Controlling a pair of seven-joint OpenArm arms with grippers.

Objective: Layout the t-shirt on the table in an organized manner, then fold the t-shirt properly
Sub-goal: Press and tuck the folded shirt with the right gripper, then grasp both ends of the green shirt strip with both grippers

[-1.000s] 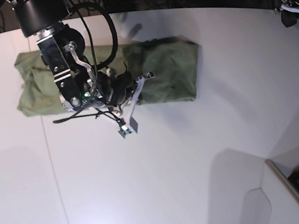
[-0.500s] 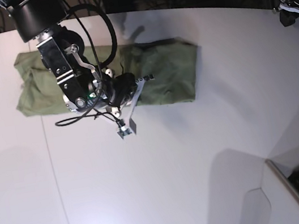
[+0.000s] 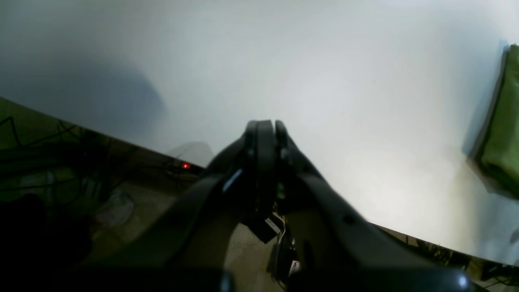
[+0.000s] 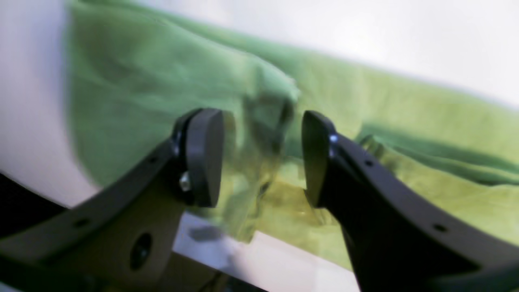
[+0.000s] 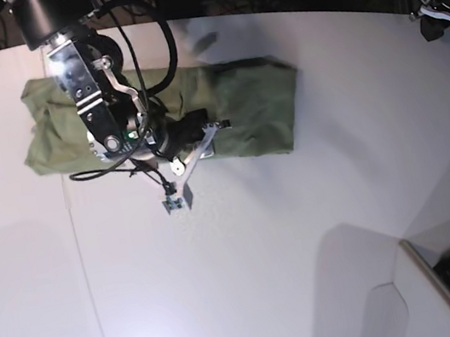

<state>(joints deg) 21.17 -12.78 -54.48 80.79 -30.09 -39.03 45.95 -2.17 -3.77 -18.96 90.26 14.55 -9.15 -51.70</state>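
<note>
Moved: right hand [image 5: 176,173] has swung slightly toward 9 o'clock along the shirt's near hem.
T-shirt [image 5: 241,109]: roughly folded strip at the worktop's [image 5: 289,244] 11 o'clock.
Handling: soft, light, limp; pinch a hem edge.
Right hand: spread, unclenched, straddling a raised fold.
Left hand [image 3: 263,129]: clenched, empty, at 2 o'clock.

The right arm [image 5: 107,110] hides the t-shirt's [image 5: 242,114] middle, and the wrist view blurs the cloth.
</note>
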